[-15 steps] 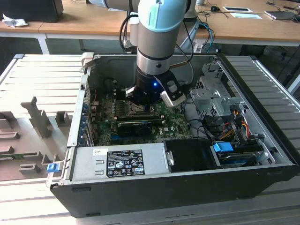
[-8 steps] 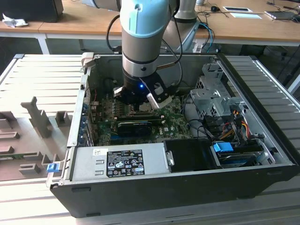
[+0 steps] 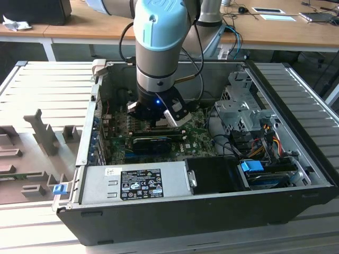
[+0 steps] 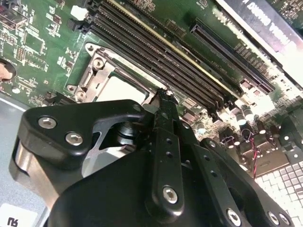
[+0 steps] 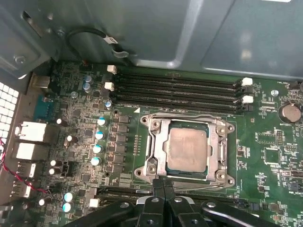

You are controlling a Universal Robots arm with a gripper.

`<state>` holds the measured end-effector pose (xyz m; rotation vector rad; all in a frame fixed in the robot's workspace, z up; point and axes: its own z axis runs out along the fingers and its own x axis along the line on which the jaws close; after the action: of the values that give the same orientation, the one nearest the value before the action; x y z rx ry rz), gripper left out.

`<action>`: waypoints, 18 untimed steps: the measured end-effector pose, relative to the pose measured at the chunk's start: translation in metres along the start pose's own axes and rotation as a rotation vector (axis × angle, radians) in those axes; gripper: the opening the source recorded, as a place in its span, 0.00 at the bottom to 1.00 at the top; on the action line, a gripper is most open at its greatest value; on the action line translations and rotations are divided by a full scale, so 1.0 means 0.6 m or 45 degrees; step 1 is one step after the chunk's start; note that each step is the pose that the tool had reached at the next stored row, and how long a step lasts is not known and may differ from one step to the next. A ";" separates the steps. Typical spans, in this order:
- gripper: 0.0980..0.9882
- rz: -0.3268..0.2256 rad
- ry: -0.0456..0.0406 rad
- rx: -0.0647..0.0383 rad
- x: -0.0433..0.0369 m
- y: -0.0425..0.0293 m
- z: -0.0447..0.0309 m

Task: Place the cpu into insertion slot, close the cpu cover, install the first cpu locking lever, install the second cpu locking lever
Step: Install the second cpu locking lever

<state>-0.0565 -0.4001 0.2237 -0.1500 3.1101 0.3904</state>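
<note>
The cpu [image 5: 188, 149] lies flat in the insertion slot [image 5: 187, 173], silver face up, on the green motherboard [image 5: 265, 156]. The cpu cover [image 5: 161, 142], a silver metal frame, lies down around the chip. My gripper [image 5: 164, 185] is shut, its two black fingers pressed together with nothing visible between them. Its tips touch the socket's edge. In the second wrist view the gripper [image 4: 163, 97] points at the corner of the cover [image 4: 92, 78] beside the cpu [image 4: 116, 90]. In the exterior view the gripper [image 3: 159, 117] reaches down into the open computer case [image 3: 212, 217].
Long black memory slots [image 5: 180, 90] run beside the socket. A black graphics card [image 3: 153, 142] sits just in front of the gripper. The power supply [image 3: 132, 182], a drive cage [image 3: 243, 111] and coloured cables [image 3: 259, 145] crowd the case. Case walls rise on all sides.
</note>
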 end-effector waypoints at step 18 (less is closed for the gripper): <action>0.01 0.000 -0.005 -0.055 0.016 -0.020 -0.001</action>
<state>-0.0649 -0.4126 0.2211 -0.1497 3.0988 0.4574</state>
